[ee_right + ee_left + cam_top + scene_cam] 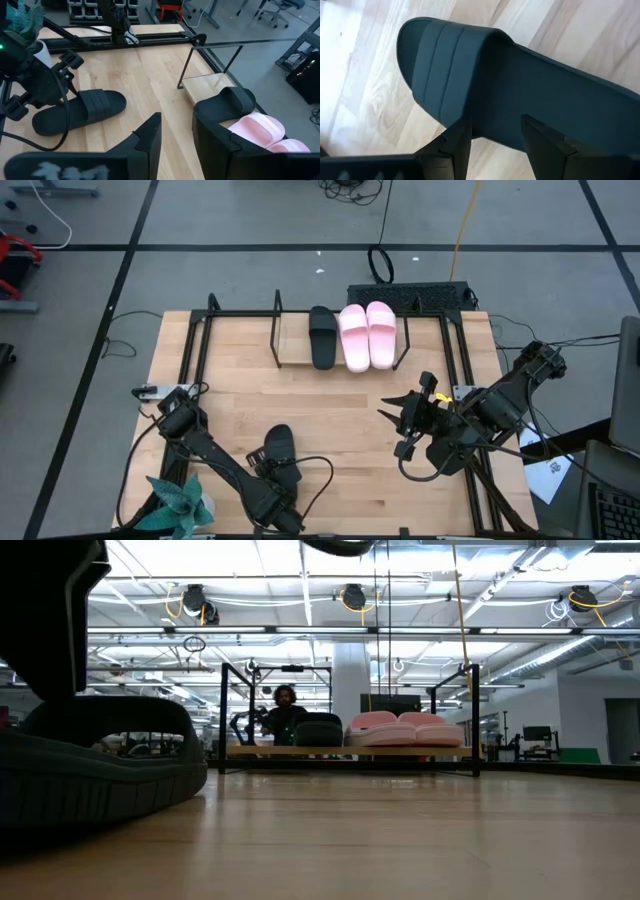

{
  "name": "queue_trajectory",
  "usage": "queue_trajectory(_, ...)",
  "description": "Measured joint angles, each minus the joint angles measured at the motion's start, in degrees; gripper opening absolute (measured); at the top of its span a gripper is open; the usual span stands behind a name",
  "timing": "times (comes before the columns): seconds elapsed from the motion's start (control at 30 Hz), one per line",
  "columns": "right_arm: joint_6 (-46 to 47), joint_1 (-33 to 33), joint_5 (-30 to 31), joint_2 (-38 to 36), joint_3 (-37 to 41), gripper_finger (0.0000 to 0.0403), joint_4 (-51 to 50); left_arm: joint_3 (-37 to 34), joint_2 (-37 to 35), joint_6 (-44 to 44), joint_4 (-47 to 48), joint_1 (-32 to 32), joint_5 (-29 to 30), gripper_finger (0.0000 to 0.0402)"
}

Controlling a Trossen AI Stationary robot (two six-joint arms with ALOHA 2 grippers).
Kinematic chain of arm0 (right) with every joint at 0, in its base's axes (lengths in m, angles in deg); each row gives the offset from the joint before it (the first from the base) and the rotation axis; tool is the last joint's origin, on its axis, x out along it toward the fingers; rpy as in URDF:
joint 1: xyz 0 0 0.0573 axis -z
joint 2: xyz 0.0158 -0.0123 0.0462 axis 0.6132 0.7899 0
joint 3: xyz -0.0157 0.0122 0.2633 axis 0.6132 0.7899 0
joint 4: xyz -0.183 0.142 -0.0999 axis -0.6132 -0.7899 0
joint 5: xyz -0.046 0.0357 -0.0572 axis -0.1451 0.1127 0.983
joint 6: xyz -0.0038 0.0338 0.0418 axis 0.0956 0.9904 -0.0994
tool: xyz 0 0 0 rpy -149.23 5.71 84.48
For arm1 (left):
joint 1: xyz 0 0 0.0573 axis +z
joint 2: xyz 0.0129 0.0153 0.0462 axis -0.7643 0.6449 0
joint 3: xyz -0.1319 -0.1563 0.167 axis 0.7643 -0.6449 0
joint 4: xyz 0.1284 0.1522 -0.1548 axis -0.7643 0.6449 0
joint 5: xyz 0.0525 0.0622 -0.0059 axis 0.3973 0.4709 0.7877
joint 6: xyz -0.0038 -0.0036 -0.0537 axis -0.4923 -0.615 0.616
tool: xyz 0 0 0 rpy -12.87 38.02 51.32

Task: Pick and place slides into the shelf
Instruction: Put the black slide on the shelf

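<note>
My left end effector is at the last black slide, its fingers open above the rim; it does not grasp yet. I would clench firmly before lifting to the shelf.

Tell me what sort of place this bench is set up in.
Probably a robotics lab in a big industrial hall: ceiling cable reels, taped lines on the grey floor, and a seated person among equipment behind the wooden table.

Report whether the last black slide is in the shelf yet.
Out. The black slide lies on the table by the left gripper; the shelf holds three.
</note>
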Motion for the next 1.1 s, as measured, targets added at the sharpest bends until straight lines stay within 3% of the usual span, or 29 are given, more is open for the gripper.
queue_trajectory(0.7, 0.02, 1.08, 1.30, 0.00, 0.00, 0.0098, 0.07, -9.80, -0.04, -5.64, -3.60, 4.42, 2.62, 0.0163)
queue_trajectory(0.8, -0.05, 1.11, 1.31, 0.00, 0.00, 0.0098, 0.04, -9.84, -0.04, -7.92, -4.68, 5.47, 4.89, 0.0130)
queue_trajectory(1.0, -0.38, 1.11, 1.32, 0.00, 0.00, 0.0098, 0.02, -9.84, -0.04, -17.26, -11.58, 6.69, 5.23, 0.0016)
queue_trajectory(1.1, -0.63, 1.11, 1.49, 0.00, 0.00, 0.0098, 0.00, -9.84, -0.04, -19.70, -13.38, 7.23, 5.92, 0.0010)
